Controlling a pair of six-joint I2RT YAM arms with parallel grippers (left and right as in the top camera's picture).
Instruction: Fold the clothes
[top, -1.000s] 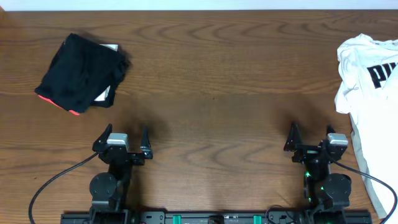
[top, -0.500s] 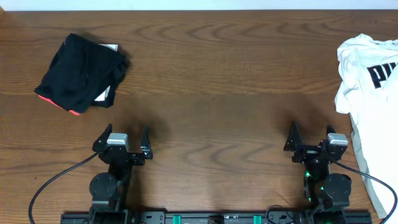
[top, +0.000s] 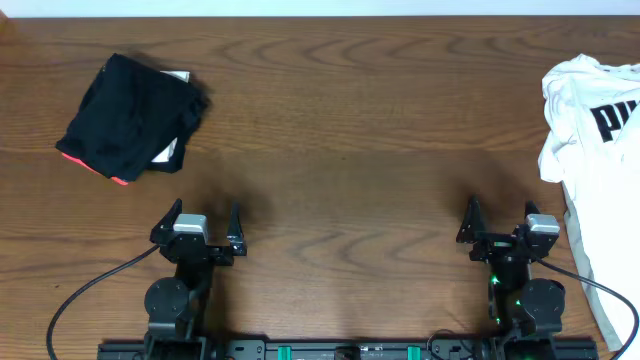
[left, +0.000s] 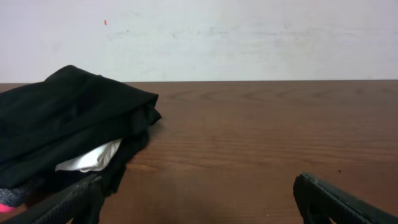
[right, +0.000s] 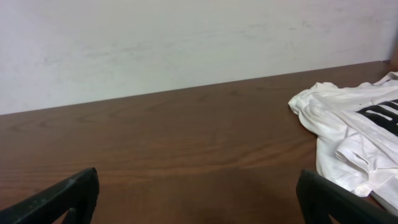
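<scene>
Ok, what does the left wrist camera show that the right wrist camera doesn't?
Only the left wrist view: the black folded garment, lying at left on the table, with a white patch showing under its fold. Only the right wrist view: the white T-shirt, crumpled at the right edge, with part of its black lettering visible. Both: the brown wood table, a pale wall behind it, and that arm's own fingers open with nothing between them, the left gripper and the right gripper.

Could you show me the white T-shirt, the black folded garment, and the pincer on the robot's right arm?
white T-shirt (top: 590, 170): overhead view, plain fabric below the lettering.
black folded garment (top: 130, 115): overhead view, middle of its top.
right pincer (top: 499, 210): overhead view, midway between its fingertips.
</scene>
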